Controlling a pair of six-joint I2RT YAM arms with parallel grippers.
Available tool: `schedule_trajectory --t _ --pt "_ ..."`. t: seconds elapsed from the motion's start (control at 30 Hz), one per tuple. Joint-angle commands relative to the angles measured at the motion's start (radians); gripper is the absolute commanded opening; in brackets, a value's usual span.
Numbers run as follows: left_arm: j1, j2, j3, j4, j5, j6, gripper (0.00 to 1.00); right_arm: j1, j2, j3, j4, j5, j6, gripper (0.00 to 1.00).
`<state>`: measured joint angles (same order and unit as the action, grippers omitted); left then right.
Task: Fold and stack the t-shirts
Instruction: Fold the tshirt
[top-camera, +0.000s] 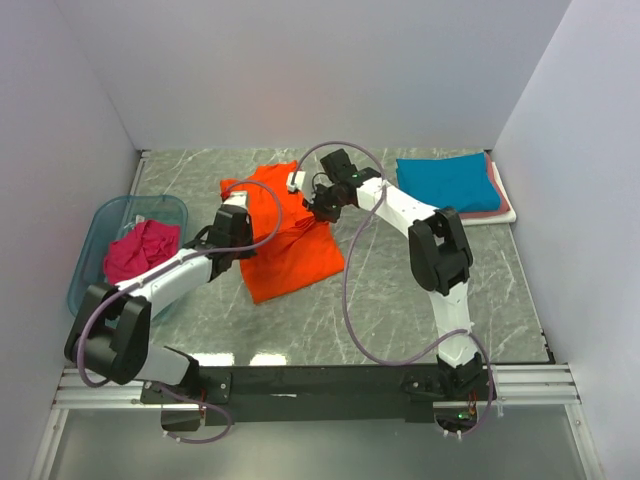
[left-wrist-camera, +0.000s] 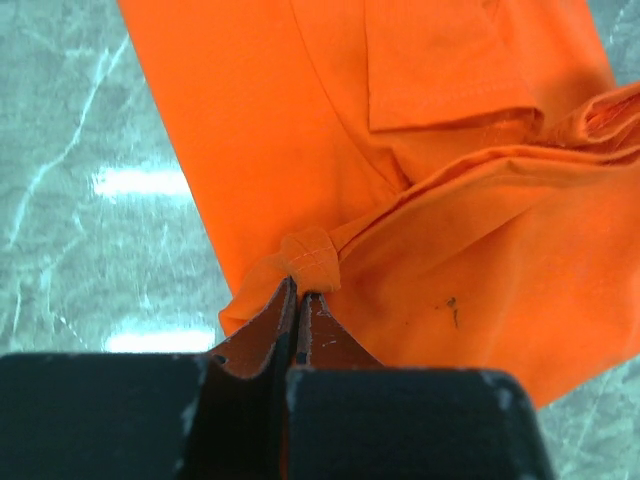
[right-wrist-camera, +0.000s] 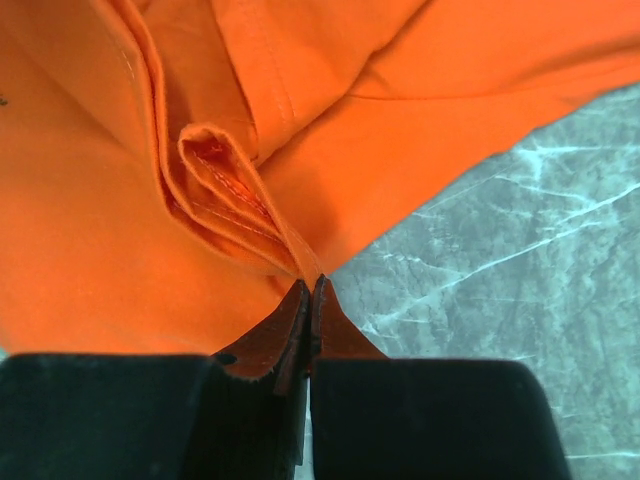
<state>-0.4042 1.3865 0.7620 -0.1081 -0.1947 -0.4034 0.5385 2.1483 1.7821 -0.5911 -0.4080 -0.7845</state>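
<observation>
An orange t-shirt (top-camera: 295, 250) lies partly folded in the middle of the table. My left gripper (top-camera: 243, 243) is shut on a bunched hem at its left edge (left-wrist-camera: 310, 255). My right gripper (top-camera: 318, 208) is shut on a pleated fold at the shirt's upper right side (right-wrist-camera: 225, 185). A folded teal t-shirt (top-camera: 445, 181) rests on pink and white ones (top-camera: 500, 205) at the back right. A magenta t-shirt (top-camera: 142, 248) is crumpled inside the tub.
The translucent blue plastic tub (top-camera: 105, 225) stands at the left by the wall. White walls close in the table on three sides. Grey marble tabletop (top-camera: 400, 300) shows in front of the orange shirt.
</observation>
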Motion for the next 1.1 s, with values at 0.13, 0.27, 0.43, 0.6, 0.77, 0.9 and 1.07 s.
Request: schedule_trajectory --t 0.13,0.27,0.43,0.6,0.77,0.9,1.07 --pt "0.03 0.063 0.085 0.047 0.009 0.061 0.0 -0.008 0.041 0.086 0.02 0.047 0.059 0.0" --pt "0.051 0.08 0.085 0.067 -0.012 0.054 0.0 -0.011 0.059 0.105 0.027 0.063 0.076 0.0" --pt "0.067 0.101 0.083 0.084 -0.034 0.048 0.0 -0.012 0.088 0.141 0.01 0.078 0.082 0.0" --pt "0.074 0.123 0.102 0.081 -0.051 0.06 0.0 -0.015 0.108 0.163 0.004 0.09 0.09 0.0" --pt "0.076 0.155 0.129 0.073 -0.061 0.069 0.0 -0.018 0.114 0.174 0.005 0.089 0.097 0.0" --pt "0.077 0.16 0.138 0.07 -0.064 0.071 0.0 -0.018 0.124 0.186 0.005 0.092 0.102 0.0" --pt "0.077 0.171 0.149 0.062 -0.069 0.072 0.0 -0.02 0.136 0.208 -0.004 0.097 0.106 0.0"
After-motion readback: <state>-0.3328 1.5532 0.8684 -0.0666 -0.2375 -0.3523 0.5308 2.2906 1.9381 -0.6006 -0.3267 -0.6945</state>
